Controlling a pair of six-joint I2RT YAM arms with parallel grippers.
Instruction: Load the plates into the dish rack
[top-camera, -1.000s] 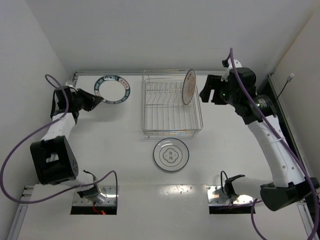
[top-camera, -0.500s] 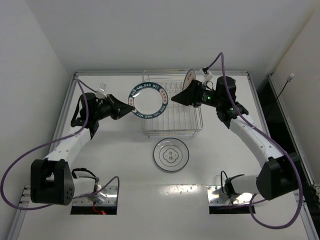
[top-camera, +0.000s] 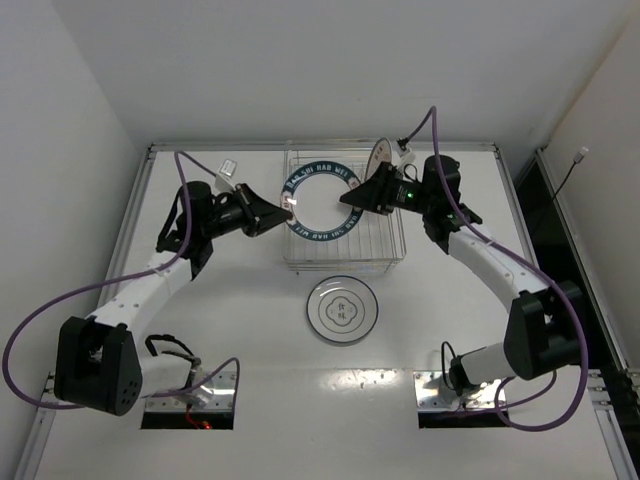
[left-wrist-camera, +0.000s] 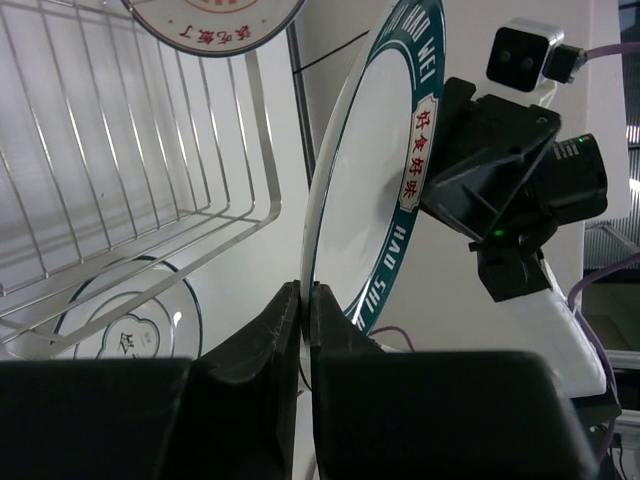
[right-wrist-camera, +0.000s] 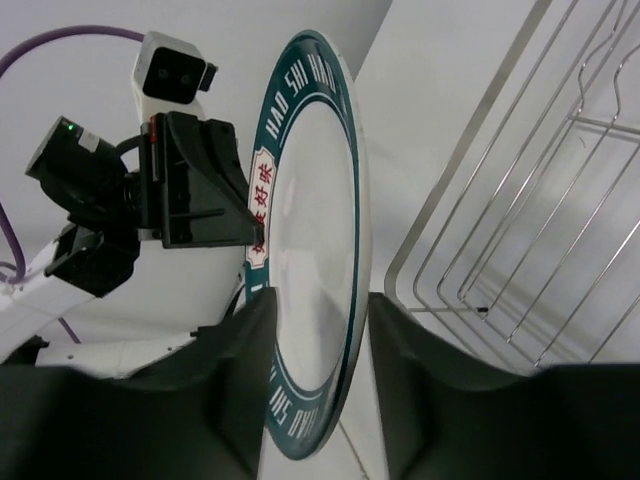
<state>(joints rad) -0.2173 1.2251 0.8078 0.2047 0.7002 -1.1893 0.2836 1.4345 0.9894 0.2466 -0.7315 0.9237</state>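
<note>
Nearly level above the dish rack (top-camera: 340, 264), the lettered-rim plate (top-camera: 322, 202) is pinched at one edge by the fingers of the left gripper (top-camera: 285, 210). The fingers of the right gripper (top-camera: 352, 198) straddle its opposite edge, standing apart and not clamping. Beyond the right fingers a pale plate (top-camera: 379, 160) stands in the rack, half hidden; nearer than both, a ringed plate (top-camera: 342, 308) lies flat.

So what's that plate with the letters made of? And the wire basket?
The plate looks like glazed ceramic, though it could be melamine: it has a smooth white face with a glossy sheen and a printed teal rim band. The basket looks like shiny silver metal wire, probably chromed or stainless steel: its thin rods glint in the light.
</note>
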